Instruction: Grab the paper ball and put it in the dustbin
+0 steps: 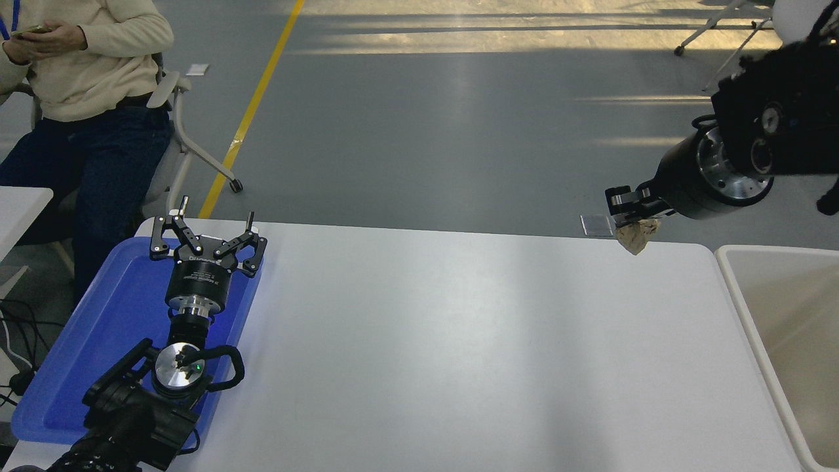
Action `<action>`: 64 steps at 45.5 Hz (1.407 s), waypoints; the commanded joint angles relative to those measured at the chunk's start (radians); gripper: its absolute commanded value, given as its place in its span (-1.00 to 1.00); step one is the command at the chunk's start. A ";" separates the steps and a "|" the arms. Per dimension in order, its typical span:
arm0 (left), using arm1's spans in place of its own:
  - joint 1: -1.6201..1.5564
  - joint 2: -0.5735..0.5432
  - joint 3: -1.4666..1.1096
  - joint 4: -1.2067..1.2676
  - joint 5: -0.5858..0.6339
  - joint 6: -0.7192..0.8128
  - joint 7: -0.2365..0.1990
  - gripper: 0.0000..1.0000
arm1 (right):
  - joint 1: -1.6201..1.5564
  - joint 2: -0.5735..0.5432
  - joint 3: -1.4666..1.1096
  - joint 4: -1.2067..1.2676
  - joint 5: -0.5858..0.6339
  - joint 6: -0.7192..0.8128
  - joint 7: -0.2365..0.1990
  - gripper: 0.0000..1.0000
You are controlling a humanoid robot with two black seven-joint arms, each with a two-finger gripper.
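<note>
The right gripper (630, 211) comes in from the upper right edge, its body pointing steeply down and its tip pointing toward the picture's left; its fingers are pressed together on the ball (636, 236), pinching the wad by its upper edge; the ball hangs just below the fingertips, clear of the table (459, 367), over the far right corner; its long axis runs roughly up and down, the wider crumpled end against the fingers and the narrower end pointing down at the tabletop; its shape is lumpy, so the axis is only approximate.

The dustbin (734, 275) sits below and to the right of the gripper, just off the table's right edge; its rim and pale inner wall show, the rest cut by the picture's edge; the ball is to the left of the bin's near corner, apart from the rim and not above the opening.

Well to the left of the right gripper, the left gripper (206, 226) is parked at the lower left, pointing away from the camera above a blue tray (85, 354); its fingers are spread and hold nothing.

Far to the upper left a person (85, 78) sits on a chair (177, 124) beyond the table, hands raised at chest height.
</note>
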 commanded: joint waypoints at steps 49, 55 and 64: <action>0.000 0.000 0.000 0.000 0.000 0.000 0.000 1.00 | -0.054 -0.371 -0.138 -0.098 -0.442 0.219 0.053 -0.72; 0.000 0.000 0.000 0.000 0.000 0.000 0.000 1.00 | -0.133 -0.463 -0.133 -0.173 -0.523 0.219 0.053 -0.72; 0.000 0.000 0.000 0.000 0.000 0.000 0.000 1.00 | -0.298 -0.549 -0.103 -0.354 -0.629 0.219 0.082 -0.72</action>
